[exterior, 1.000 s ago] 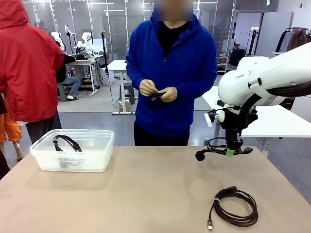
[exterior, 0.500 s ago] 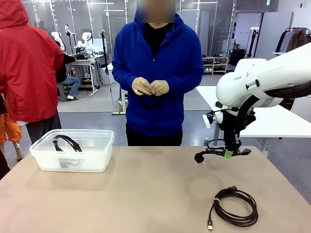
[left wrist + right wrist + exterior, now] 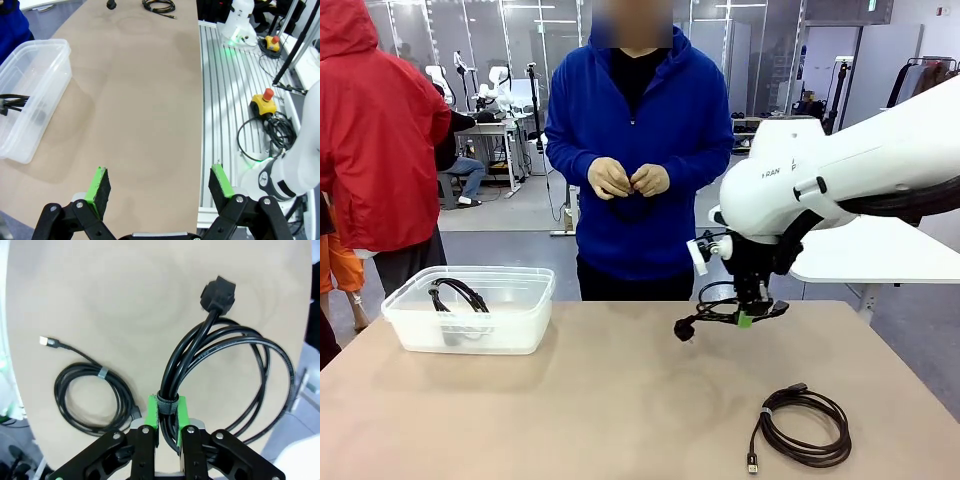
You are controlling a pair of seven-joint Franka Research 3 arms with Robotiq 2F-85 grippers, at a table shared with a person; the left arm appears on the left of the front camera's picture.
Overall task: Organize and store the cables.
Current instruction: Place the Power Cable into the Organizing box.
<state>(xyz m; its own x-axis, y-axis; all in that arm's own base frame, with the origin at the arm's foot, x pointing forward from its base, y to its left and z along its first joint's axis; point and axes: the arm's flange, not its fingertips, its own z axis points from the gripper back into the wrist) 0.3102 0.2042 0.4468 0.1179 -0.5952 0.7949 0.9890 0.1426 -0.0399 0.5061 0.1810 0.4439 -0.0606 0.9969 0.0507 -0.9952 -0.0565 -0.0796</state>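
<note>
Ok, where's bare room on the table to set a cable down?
The middle of the table is bare, between the clear bin at left and the coiled cable near right; so is the strip before the bin. Far right is crowded: the right gripper holds a power cable there.

right arm (image 3: 850, 165): white, rounded, dark lettering | jaws: black, green pads (image 3: 152, 409) | person (image 3: 640, 150): blue hoodie

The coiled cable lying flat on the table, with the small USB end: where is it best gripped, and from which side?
Grip the coiled cable at its small band, where the strands are bound together. Come straight down from above, closing across the bundle: the coil lies flat on the table, so no side leaves room beneath it.
</note>
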